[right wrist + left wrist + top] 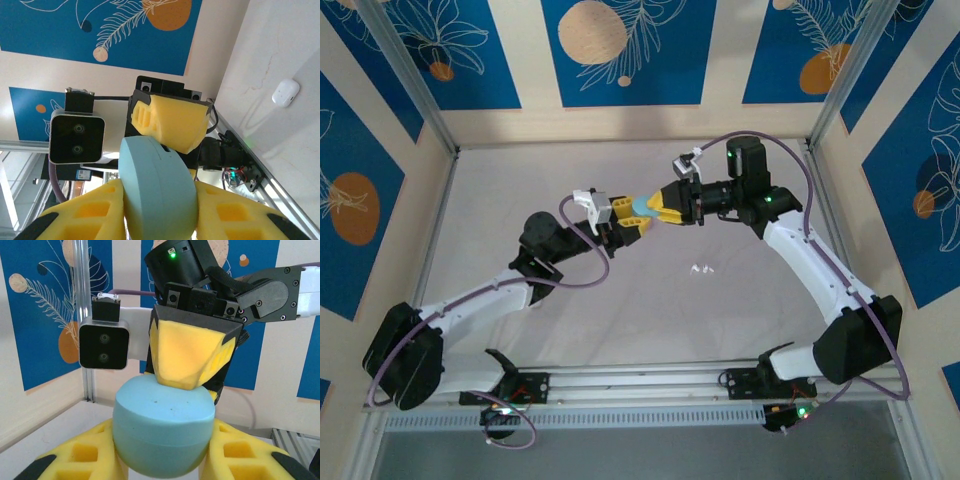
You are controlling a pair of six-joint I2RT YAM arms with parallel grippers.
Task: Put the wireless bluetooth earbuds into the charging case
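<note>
Top external view: left claw (632, 219) and right claw (659, 206) both pinch one teal case (641, 207), mostly hidden between them; white specks (702, 268) on the table (520, 190) are too small to name.

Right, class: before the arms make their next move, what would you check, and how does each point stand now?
1. Left gripper grips the case: ok.
2. Right gripper grips the same case: ok.
3. Case held above the table: ok.
4. Case opened to take earbuds: not ok, it looks shut.
5. White earbuds lying free on the table: ok.
6. A gripper free to pick them up: not ok.
</note>
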